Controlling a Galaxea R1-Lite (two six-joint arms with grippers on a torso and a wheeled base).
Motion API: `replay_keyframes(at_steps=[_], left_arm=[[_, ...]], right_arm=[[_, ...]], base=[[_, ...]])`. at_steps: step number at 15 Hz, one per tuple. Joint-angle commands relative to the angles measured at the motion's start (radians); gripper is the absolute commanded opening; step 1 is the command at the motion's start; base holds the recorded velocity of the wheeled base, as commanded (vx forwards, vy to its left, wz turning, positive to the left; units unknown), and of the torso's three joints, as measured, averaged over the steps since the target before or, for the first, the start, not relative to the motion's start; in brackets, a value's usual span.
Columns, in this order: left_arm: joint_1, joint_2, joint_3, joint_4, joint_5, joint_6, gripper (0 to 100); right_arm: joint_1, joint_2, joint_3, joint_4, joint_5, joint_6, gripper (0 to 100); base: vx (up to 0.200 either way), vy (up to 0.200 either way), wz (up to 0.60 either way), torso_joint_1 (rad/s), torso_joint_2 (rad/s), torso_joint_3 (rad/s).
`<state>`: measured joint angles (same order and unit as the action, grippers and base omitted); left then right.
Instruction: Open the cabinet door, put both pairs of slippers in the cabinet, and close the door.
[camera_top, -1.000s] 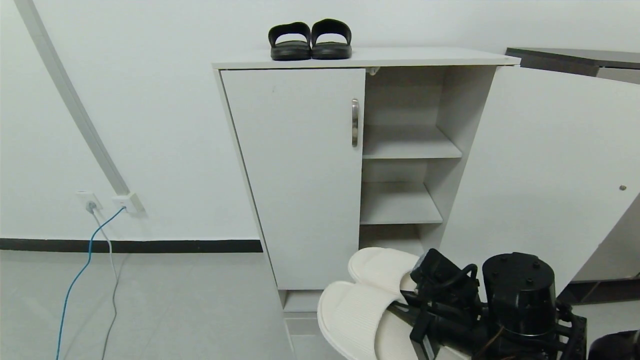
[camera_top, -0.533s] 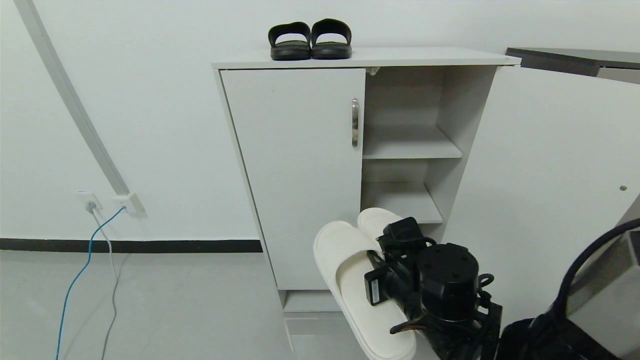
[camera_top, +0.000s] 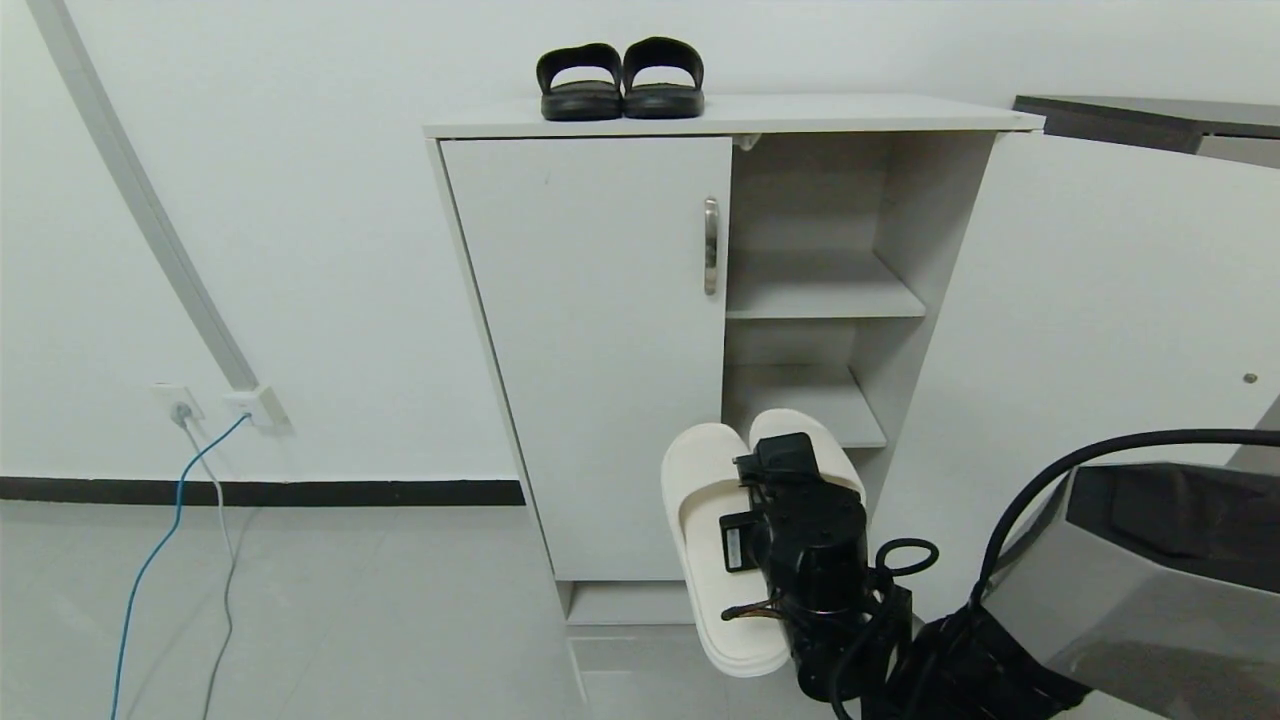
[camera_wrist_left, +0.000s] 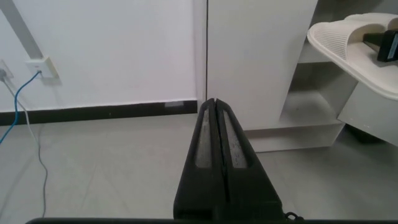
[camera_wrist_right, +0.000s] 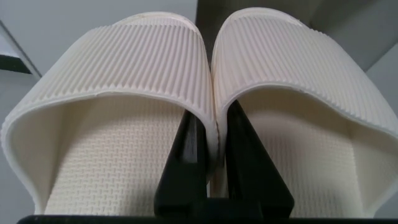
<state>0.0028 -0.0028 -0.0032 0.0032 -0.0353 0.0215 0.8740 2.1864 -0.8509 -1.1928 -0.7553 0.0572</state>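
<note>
Closed jaws on the right gripper (camera_wrist_right: 216, 155) pinch the touching inner walls of the white slippers (camera_top: 705, 500), holding the two as one bundle. The left gripper (camera_wrist_left: 214, 143) has its jaws pressed together on nothing and hangs low over the floor, facing the cabinet (camera_top: 850, 112).

In the head view the white pair sits at about 5 o'clock from the picture's centre, toes pointing to 12 o'clock, straddling the edge between the shut door and the open half. Over the last second it has come up from the bottom edge of that view and swung from a slant to nearly straight on. Its toes now overlap the front edge of the second shelf (camera_top: 800, 405), though I cannot tell if they have crossed it.

The right door (camera_top: 1090, 350) stands wide open at 3 o'clock, while the left door (camera_top: 590, 350) is shut. The black slippers (camera_top: 620, 80) wait on the cabinet top at 12 o'clock.

So the door step looks done but the first pair is still too far left for insertion. The likely next move is a shift to the right with the pair still held. The black pair and closing the door remain
</note>
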Motion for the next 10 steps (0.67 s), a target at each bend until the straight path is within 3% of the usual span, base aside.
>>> replay_keyframes(at_steps=[1, 8, 10], left_arm=[[0.0, 0.004, 0.0, 0.0, 0.0, 0.0, 0], [0.0, 0.003, 0.0, 0.0, 0.0, 0.0, 0], [0.0, 0.003, 0.0, 0.0, 0.0, -0.005, 0]], right_arm=[[-0.012, 0.015, -0.004, -0.001, -0.001, 0.0, 0], [-0.041, 0.036, -0.016, -0.001, -0.001, 0.0, 0], [-0.043, 0.052, -0.019, -0.002, 0.001, 0.0, 0]], base=[[0.0, -0.2, 0.0, -0.002, 0.0, 0.002], [0.0, -0.2, 0.0, 0.004, 0.0, 0.0], [0.0, 0.0, 0.0, 0.0, 0.0, 0.0]])
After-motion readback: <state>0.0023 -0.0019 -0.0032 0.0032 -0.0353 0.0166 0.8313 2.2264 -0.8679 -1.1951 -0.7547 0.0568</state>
